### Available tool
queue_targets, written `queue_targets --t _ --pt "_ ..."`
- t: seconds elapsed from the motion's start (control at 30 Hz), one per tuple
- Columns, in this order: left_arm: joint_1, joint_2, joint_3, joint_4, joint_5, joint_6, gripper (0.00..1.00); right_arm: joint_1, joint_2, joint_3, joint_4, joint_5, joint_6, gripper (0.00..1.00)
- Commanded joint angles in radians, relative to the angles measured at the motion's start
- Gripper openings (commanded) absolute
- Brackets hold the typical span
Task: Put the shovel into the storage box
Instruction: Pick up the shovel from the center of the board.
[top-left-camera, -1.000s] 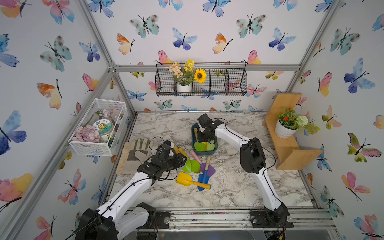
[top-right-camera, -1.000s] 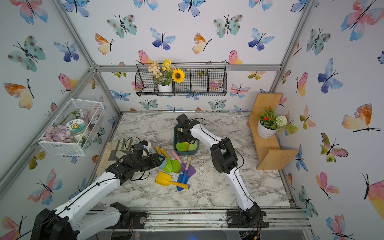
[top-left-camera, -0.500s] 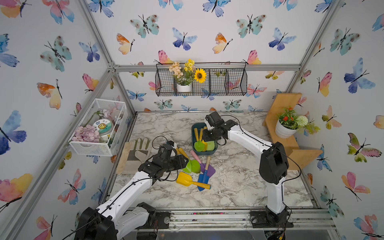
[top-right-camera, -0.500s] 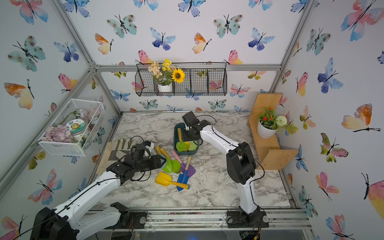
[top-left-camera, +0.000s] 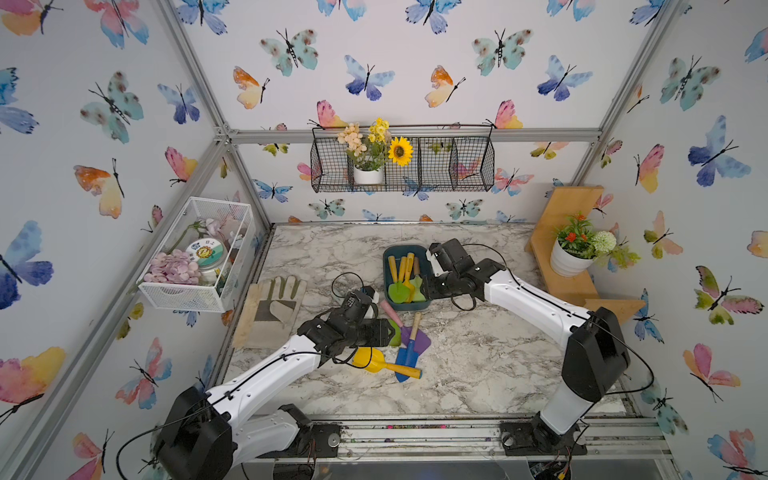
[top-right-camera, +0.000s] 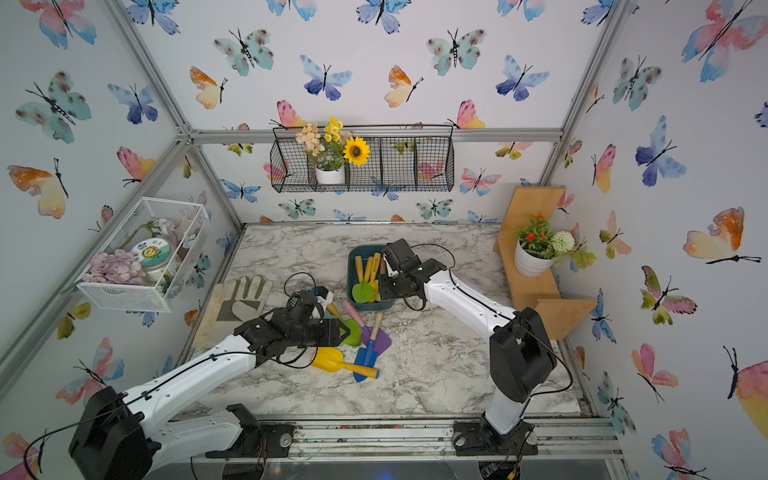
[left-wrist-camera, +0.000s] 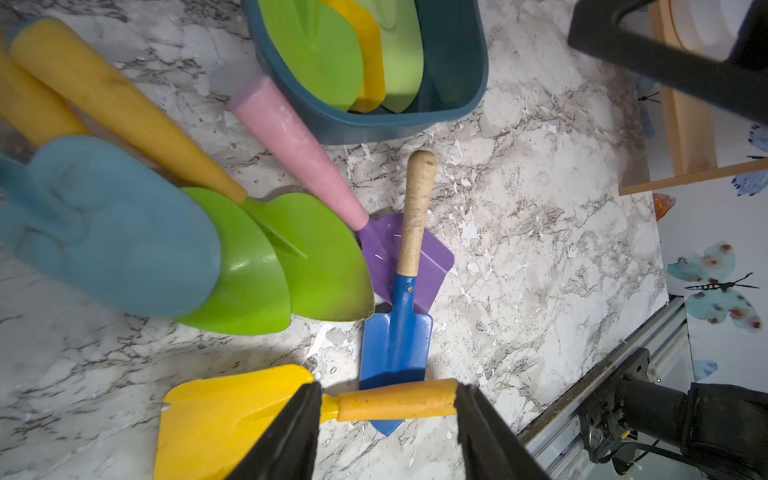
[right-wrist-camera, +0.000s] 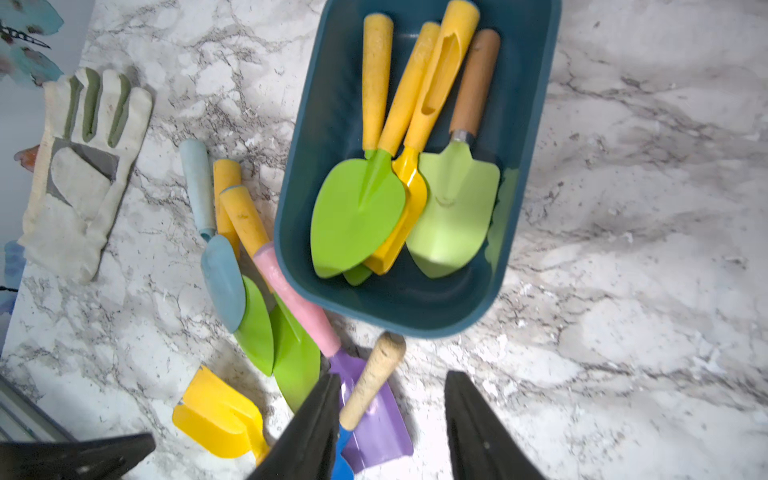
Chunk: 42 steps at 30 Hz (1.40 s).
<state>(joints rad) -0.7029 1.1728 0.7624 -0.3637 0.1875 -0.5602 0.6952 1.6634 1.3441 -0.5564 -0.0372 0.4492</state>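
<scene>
step: approach for the next pick, my read. Both arms are empty and 6 shovels lie outside the box.
box: teal box (top-left-camera: 406, 306) sits mid-table (top-left-camera: 478, 365) with 4 shovels in it, blades toward its near end.
pile: just beside the box's near end.
- pale blue shovel (left-wrist-camera: 116, 232)
- 2 green shovels (left-wrist-camera: 320, 266)
- purple shovel (left-wrist-camera: 432, 257), pink handle
- blue shovel (left-wrist-camera: 395, 332), wood handle lying across the purple blade
- yellow shovel (left-wrist-camera: 232, 411), nearest the front edge, handle crossing over the blue blade's tip
left fingers (left-wrist-camera: 286, 436): apart at a middling gap, holding nothing, hovering over the pile. In the wrist view the yellow handle shows in the gap, running from 1 finger toward the other.
right fingers (right-wrist-camera: 311, 424): apart and empty, hovering by the box's near right corner. In the wrist view the blue shovel's wood handle sits just inside the gap.
next move: the left arm probably takes the yellow shovel. As I read it, the wrist has to turn so the fingers straddle the handle across its width. Then it drops, closes, lifts and carries to the box.
risk: the yellow handle rests on the blue blade, so a low grab may drag both.
other: glove (top-left-camera: 272, 307) lies on the table's left side, not part of the task.
</scene>
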Motion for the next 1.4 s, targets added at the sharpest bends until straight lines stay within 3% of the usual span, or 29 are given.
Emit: queue_targets --t 0.0,0.5,0.97,1.37 --pt "-0.047 0.052 0.041 -0.009 -0.072 0.015 0.55 -0.004 -0.069 -0.080 0.024 0.044 0.031 0.47" --pt "-0.163 0.301 0.154 0.019 -0.156 -0.008 0.49 -0.075 -0.275 -0.331 0.017 0.061 0.066 0.51" --pt "-0.211 0.495 0.241 0.026 -0.205 -0.008 0.42 -0.127 -0.348 -0.475 0.039 0.077 0.088 0.51" --pt "-0.218 0.568 0.276 0.039 -0.221 -0.009 0.40 -0.149 -0.350 -0.517 0.066 0.059 0.091 0.51"
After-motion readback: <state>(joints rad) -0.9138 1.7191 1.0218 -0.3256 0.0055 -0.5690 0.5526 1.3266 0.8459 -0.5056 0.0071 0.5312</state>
